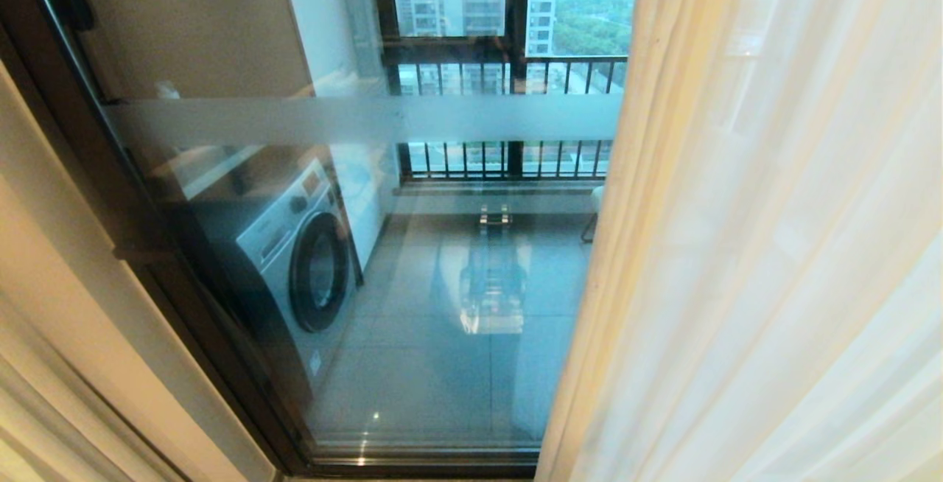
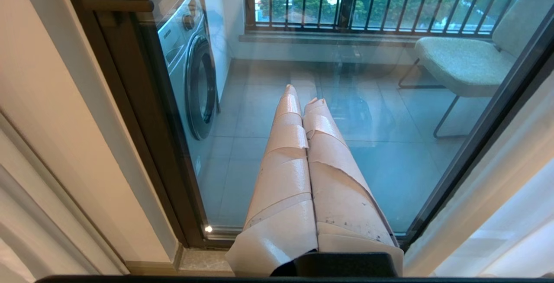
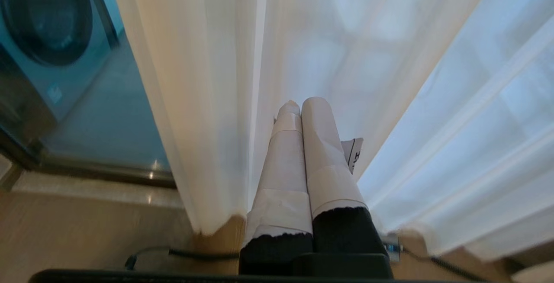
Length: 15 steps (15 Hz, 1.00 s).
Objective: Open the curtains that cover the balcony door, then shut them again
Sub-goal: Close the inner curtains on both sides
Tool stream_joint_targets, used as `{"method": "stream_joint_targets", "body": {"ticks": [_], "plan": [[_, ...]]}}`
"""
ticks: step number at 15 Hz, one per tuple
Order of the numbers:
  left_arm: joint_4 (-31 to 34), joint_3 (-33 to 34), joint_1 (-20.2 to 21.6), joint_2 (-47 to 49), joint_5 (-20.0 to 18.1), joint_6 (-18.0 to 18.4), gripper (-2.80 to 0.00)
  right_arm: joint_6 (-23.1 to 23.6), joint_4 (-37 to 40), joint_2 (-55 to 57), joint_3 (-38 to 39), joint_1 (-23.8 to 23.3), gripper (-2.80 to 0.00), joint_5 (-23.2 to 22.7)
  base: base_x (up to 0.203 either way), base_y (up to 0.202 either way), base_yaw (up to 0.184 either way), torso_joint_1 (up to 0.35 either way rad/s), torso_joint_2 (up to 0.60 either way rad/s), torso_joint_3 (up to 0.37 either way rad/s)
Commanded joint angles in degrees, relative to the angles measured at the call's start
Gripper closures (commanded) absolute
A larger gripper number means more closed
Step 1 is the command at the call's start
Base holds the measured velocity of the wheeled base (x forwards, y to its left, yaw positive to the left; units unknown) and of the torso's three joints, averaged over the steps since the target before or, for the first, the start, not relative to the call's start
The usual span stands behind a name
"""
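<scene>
Hanging curtains (image 3: 225,79) just beyond right gripper (image 3: 298,105) | gripper closed, empty

1 sheer curtain (image 1: 773,246), 1 glass door (image 1: 457,305), 1 washing machine (image 1: 302,261), 1 chair (image 2: 467,58).

Head view looks down at the balcony door (image 1: 412,261); both wrist views share its washing machine (image 2: 190,66).

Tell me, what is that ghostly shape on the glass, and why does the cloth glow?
Head view: the faint upright shape is a reflection on the door glass, over the balcony floor; daylight shines through the thin curtain, so it glows. Left wrist view: a small glare spot sits by the door's bottom frame. Right wrist view: the washing machine looks blurred.
</scene>
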<state>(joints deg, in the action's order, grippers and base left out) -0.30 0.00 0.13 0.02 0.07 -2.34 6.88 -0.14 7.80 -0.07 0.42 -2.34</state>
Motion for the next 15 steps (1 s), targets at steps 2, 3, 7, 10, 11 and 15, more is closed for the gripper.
{"method": "stream_joint_targets", "body": {"ticks": [2, 3, 7, 10, 11, 15], "plan": [[-0.05, 0.00, 0.04, -0.02, 0.01, -0.03, 0.00, 0.50, 0.58, -7.80, 0.07, -0.42, 0.00, 0.14, 0.000, 0.000, 0.000, 0.000, 0.00, 0.000], [-0.05, 0.00, 0.04, -0.02, 0.01, -0.03, 0.00, 0.50, 0.58, -7.80, 0.07, -0.42, 0.00, 0.10, 0.000, 0.000, 0.000, 0.000, 0.00, 0.000], [-0.05, 0.00, 0.04, -0.02, 0.01, -0.03, 0.00, 0.24, 0.49, -7.80, 0.07, -0.42, 0.00, 0.06, 0.000, 0.000, 0.000, 0.000, 0.00, 0.000], [-0.05, 0.00, 0.04, -0.02, 0.01, -0.03, 0.00, 0.04, 0.49, -7.80, 0.07, -0.42, 0.00, 0.06, 0.000, 0.000, 0.000, 0.000, 0.00, 0.000], [-0.05, 0.00, 0.04, -0.02, 0.01, -0.03, 0.00, -0.03, 0.49, -7.80, 0.07, -0.42, 0.00, 0.06, 0.000, 0.000, 0.000, 0.000, 0.00, 0.000], [-0.05, 0.00, 0.04, -0.02, 0.01, -0.03, 0.00, -0.03, 0.49, -7.80, 0.07, -0.42, 0.00, 0.06, 0.000, 0.000, 0.000, 0.000, 0.00, 0.000]]}}
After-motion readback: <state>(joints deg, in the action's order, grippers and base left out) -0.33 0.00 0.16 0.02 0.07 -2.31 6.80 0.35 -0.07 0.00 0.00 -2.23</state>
